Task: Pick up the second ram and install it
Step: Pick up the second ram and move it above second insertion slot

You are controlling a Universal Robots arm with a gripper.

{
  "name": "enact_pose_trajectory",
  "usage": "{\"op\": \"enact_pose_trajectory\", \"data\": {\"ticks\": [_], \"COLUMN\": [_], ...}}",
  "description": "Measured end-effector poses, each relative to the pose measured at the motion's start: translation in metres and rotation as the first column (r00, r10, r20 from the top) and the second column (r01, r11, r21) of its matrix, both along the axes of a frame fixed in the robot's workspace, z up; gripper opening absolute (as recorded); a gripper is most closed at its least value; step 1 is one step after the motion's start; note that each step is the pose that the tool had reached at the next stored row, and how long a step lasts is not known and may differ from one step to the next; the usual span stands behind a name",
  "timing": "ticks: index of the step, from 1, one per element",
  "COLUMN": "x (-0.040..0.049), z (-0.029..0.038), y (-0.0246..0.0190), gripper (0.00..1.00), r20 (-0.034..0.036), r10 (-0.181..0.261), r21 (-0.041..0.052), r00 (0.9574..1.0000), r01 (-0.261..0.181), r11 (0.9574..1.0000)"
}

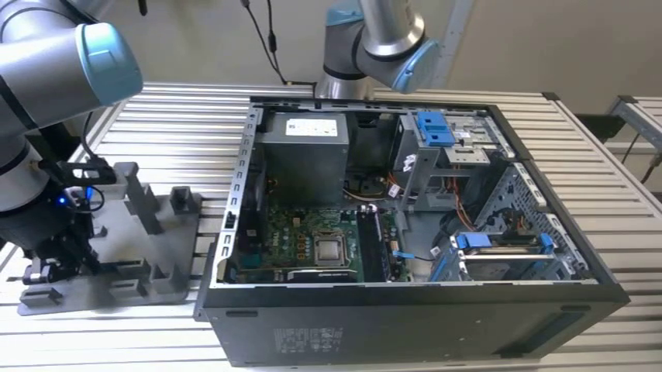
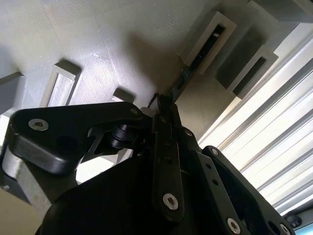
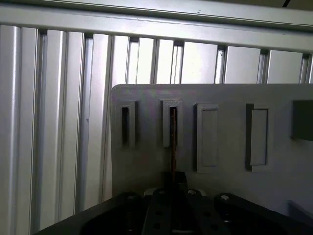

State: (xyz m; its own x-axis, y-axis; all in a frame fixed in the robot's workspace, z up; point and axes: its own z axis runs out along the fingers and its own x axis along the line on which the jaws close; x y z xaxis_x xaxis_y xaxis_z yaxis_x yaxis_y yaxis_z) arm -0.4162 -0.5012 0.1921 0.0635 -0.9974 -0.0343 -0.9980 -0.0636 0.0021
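Black claw (image 3: 173, 176) pinches thin flat second ram (image 3: 172, 132) in grey tray (image 3: 230, 147) slot.

Second ram (image 3: 172, 142): long, thin, flat dark memory stick, seen edge-on in the first wrist view. Stands on its long edge in a narrow slot of the grey tray (image 3: 220, 98). The upper edge is pinched between the tips of the end effector (image 3: 173, 177).
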Motion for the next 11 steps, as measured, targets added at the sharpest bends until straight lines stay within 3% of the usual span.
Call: {"op": "enact_pose_trajectory", "data": {"ticks": [6,11], "x": [0.0000,0.0000], "z": [0.0004,0.0109], "y": [0.0000,0.0001], "gripper": [0.14,0.14], "r20": [-0.0002,-0.0001], "r10": [0.000,0.000], "r21": [-0.0002,0.0000], "r00": [1.0000,1.0000], "r01": [0.000,0.000], "r11": [1.0000,1.0000]}}
